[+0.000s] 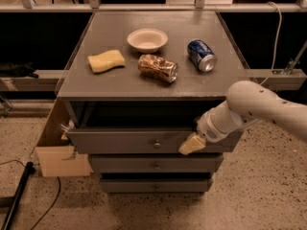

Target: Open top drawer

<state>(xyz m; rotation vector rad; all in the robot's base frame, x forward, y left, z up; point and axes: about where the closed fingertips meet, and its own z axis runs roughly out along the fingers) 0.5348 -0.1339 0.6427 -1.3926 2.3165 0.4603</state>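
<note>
The top drawer (124, 140) is the widest grey drawer, just under the cabinet top, with a small round knob (157, 144) at centre. It stands pulled out a little, with a dark gap behind its front. My gripper (190, 144) hangs in front of the drawer's right half, to the right of the knob, on the end of the white arm (254, 107) that comes in from the right. Two narrower grey drawers (156, 166) sit below it.
On the cabinet top (110, 80) lie a yellow sponge (106, 61), a white bowl (147, 39), a crumpled brown can (158, 67) and a blue can (201, 55). A cardboard box (57, 152) stands at the cabinet's left. A black cable (19, 195) lies on the speckled floor.
</note>
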